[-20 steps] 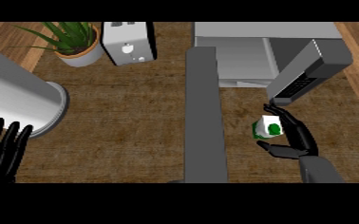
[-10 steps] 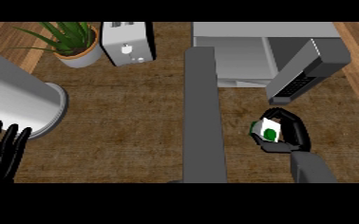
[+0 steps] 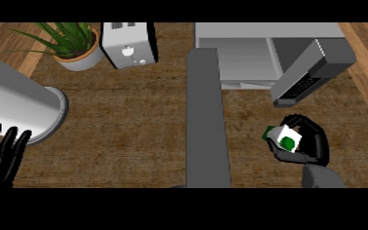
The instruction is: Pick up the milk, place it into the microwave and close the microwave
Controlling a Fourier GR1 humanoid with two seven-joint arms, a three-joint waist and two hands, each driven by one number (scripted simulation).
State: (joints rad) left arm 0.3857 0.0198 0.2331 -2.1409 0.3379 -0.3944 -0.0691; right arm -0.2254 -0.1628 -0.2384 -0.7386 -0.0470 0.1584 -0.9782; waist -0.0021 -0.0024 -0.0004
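The milk point(image 3: 285, 136) is a small white carton with green marks, tilted in my right hand point(image 3: 310, 141), whose fingers curl round it at the lower right of the head view. The hand and carton are just below the microwave's control panel. The grey microwave point(image 3: 244, 53) stands at the upper right with its cavity open toward me. My left hand point(image 3: 11, 156) rests open at the lower left edge, fingers up.
A grey vertical bar point(image 3: 207, 122) runs down the middle of the counter. A toaster point(image 3: 129, 44) and a potted plant point(image 3: 75, 46) stand at the upper left. A large silver cylinder point(image 3: 27, 108) lies at the left.
My right hand has closed round the milk and tilted it, lifting it slightly. The left hand has stayed where it was.
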